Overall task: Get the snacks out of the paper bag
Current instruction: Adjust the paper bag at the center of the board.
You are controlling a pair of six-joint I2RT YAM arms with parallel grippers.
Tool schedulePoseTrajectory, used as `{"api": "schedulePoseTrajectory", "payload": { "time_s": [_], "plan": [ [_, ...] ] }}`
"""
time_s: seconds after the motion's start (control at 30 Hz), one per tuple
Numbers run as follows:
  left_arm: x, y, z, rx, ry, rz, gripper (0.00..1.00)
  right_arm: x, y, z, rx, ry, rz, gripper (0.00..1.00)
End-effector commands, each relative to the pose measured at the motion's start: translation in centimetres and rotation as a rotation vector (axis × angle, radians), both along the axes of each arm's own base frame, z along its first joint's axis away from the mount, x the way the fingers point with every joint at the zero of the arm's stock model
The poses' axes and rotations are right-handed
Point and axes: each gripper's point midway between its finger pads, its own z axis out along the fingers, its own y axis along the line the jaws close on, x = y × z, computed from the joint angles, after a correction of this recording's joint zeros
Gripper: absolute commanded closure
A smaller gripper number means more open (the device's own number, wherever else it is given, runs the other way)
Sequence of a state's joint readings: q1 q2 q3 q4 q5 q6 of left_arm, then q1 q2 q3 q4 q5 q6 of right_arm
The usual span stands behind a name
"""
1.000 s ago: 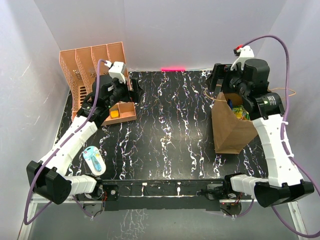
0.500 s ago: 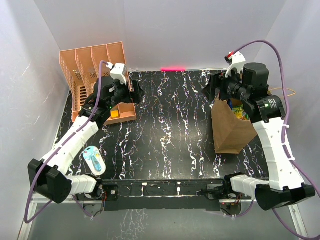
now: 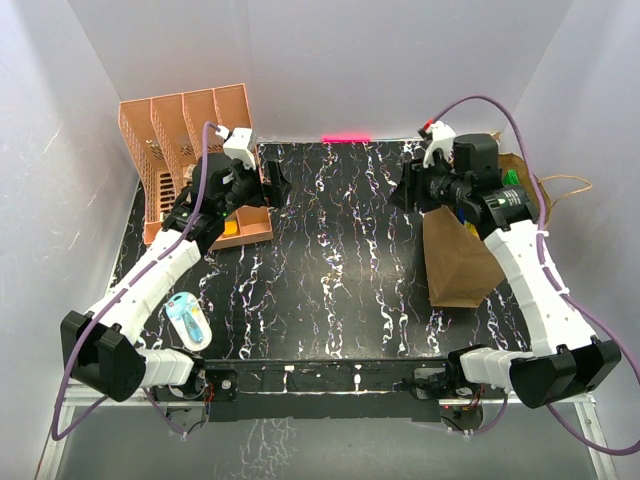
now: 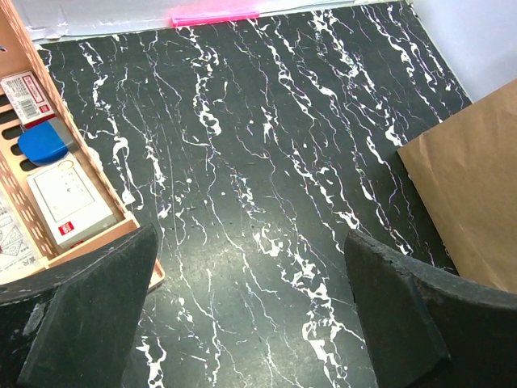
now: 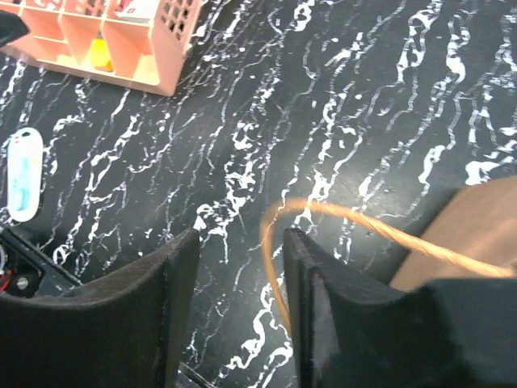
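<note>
Comparing the top view with a second back: find the right gripper (image 3: 408,188) swung off the mouth of the bag (image 3: 460,262) to its rear left corner, jaws narrowed from wide to about half. Read this as a switch from reaching in to taking the bag by a handle, probably to steady or tip it. See no snacks on the table (image 3: 340,260). Spot only green, yellow and blue glints of snacks (image 3: 511,178) at the bag mouth, the rest hidden. Find the left gripper (image 3: 270,180) hardly shifted, beside the organiser (image 3: 185,130), jaws spread wide on nothing. Note the oval gadget (image 3: 188,318) near the left base.

Left wrist: confirm left gripper (image 4: 246,315) fully apart over bare table. Note glossy black surface with white veining, matte flat kraft of the bag (image 4: 468,194), and slotted peach plastic of the organiser (image 4: 97,238).

Right wrist: see the handle (image 5: 269,259), a thin twisted paper cord, arching through the right gripper (image 5: 241,307), close against one finger. Still see a gap, so not pinched. Judge the cord limp and the bag (image 5: 477,234) light, so likely to slide when pulled.
</note>
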State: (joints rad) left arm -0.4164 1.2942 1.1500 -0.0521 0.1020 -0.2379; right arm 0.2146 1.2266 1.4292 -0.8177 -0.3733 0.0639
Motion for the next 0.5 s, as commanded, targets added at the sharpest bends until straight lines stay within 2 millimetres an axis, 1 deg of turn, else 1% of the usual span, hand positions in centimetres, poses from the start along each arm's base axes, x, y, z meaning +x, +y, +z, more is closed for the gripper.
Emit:
{"api": "schedulePoseTrajectory", "payload": {
  "time_s": [0.0, 0.07, 0.13, 0.23, 0.37, 0.47],
  "plan": [
    [0.0, -0.5, 0.6, -0.021, -0.018, -0.013, 0.02, 0.5, 3.0, 1.9, 0.064, -0.068, 0.05, 0.59],
    [0.1, -0.5, 0.6, -0.022, -0.017, -0.013, 0.02, 0.2, 4.4, 2.4, 0.103, -0.076, 0.074, 0.65],
    [0.1, -0.5, 0.6, -0.023, -0.015, -0.012, 0.02, -0.1, 6.1, 2.7, 0.14, -0.074, 0.107, 0.74],
    [0.1, -0.6, 0.4, -0.023, -0.01, -0.01, 0.02, -0.8, 8.8, 3.1, 0.184, -0.069, 0.16, 0.86],
    [0.2, -0.4, 0.5, -0.02, -0.009, -0.001, 0.02, -1.8, 12.1, 4.5, 0.246, -0.084, 0.223, 0.89],
    [0.2, -0.2, 0.6, -0.016, -0.01, 0.011, 0.02, -2.2, 13.7, 5.5, 0.282, -0.095, 0.242, 0.89]
  ]
}}
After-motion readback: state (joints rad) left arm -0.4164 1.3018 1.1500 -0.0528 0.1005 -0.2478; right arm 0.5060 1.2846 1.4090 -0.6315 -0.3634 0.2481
